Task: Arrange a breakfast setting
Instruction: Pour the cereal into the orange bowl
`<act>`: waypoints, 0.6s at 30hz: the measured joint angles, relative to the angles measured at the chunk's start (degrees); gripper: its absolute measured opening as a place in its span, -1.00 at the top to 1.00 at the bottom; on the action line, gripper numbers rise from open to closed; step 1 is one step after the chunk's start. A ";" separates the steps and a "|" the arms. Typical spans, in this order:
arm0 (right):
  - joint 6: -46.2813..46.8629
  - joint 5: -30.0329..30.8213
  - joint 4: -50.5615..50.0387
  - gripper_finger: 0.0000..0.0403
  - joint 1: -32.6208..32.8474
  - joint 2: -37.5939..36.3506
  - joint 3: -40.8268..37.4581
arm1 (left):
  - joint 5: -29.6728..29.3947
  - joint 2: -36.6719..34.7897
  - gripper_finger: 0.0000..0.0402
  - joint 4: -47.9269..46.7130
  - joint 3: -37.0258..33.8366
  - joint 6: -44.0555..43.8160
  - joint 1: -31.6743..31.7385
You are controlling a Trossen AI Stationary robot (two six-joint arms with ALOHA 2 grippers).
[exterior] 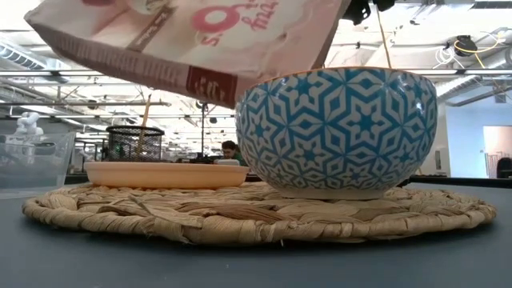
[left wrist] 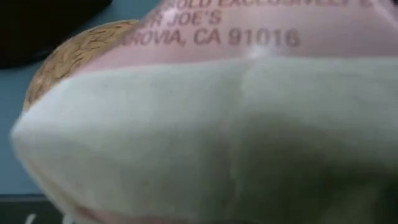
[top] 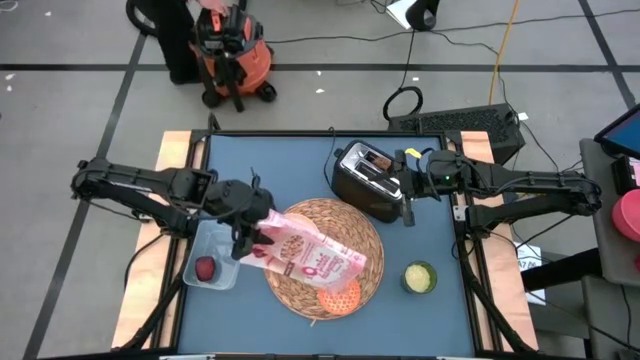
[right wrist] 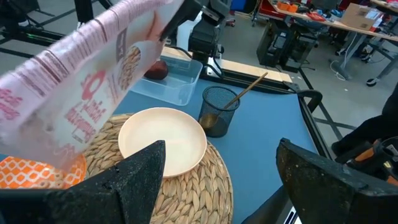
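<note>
Cereal box (top: pixel 312 256) tilted over bowl (right wrist: pixel 163 140) (in left jaws)

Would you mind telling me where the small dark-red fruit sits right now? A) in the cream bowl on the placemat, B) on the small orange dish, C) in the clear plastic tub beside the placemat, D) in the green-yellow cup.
C: the high view shows the dark-red fruit lying inside the clear plastic tub beside the woven placemat, and the right wrist view shows it there too.
</note>
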 joint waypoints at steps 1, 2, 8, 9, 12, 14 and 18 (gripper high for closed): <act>0.00 0.00 0.00 -0.45 0.00 0.00 0.00 | 0.00 -0.18 0.19 0.31 0.00 -0.11 -0.01; 0.00 0.00 0.00 -0.45 0.01 0.00 0.00 | -0.11 -0.41 0.19 0.77 0.00 -0.12 -0.01; 0.06 -0.02 0.00 -0.45 0.00 0.00 0.00 | -1.24 -0.17 0.19 0.62 0.00 -0.14 -1.14; 0.04 -0.01 0.00 -0.45 0.01 0.00 0.00 | -0.89 -0.14 0.19 0.81 0.00 -0.18 -1.16; -0.09 -0.02 -0.02 -0.45 0.00 0.00 0.00 | -1.25 -0.63 0.19 0.87 0.00 -0.73 -1.09; -0.11 0.00 -0.02 -0.45 0.00 0.00 0.00 | -2.26 -0.79 0.19 0.93 0.00 -0.73 -1.09; -0.04 0.00 -0.02 -0.45 0.00 0.00 0.00 | -1.44 -0.73 0.19 0.81 0.00 -1.50 -1.25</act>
